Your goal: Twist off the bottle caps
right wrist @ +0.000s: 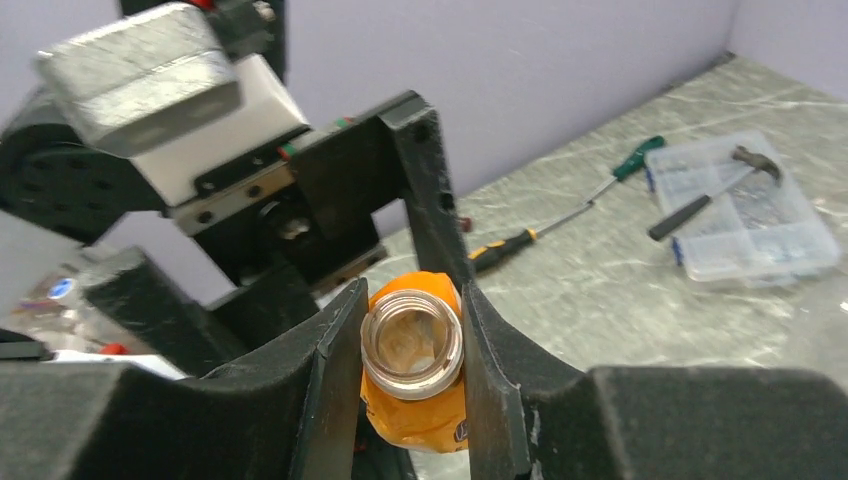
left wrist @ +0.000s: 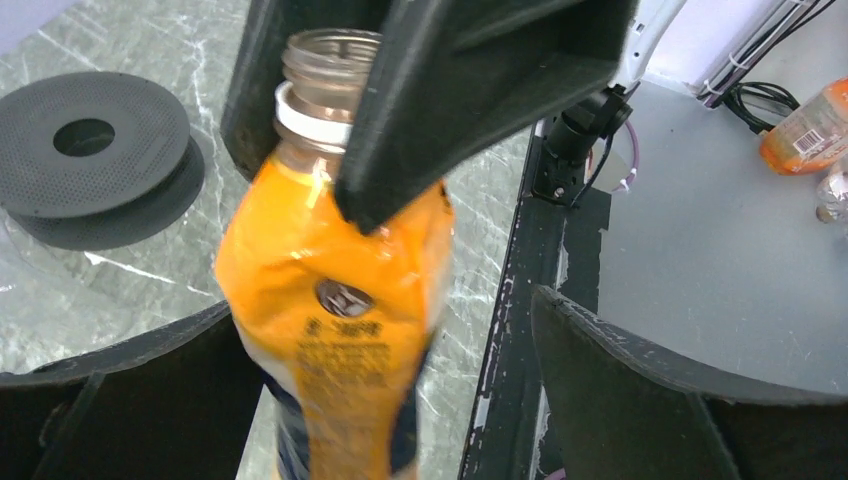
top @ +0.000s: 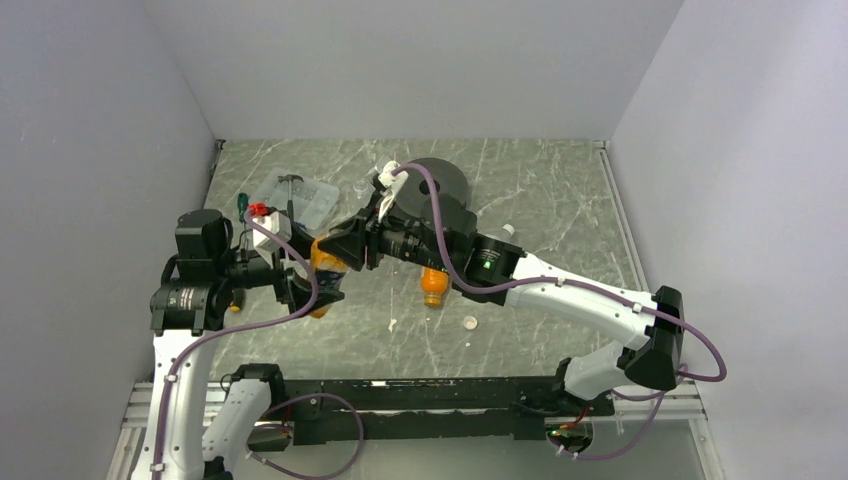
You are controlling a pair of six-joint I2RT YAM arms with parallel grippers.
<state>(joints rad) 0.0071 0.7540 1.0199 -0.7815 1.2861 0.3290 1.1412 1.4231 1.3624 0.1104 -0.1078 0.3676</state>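
Right jaws fill the right wrist view, clamped on the bare threaded neck of the tall bottle [right wrist: 412, 350]; no cap sits on it.

Left wrist view: left jaws stand spread wide either side of the bottle body, gripping nothing. The thin wall looks creased, so expect a light, soft, slick body. Take hold at the stiff neck ring.

Top view: the bottle appears held off the tabletop [top: 540, 190]. A loose cap [top: 470, 322] lies near the stubby bottle [top: 434, 287].
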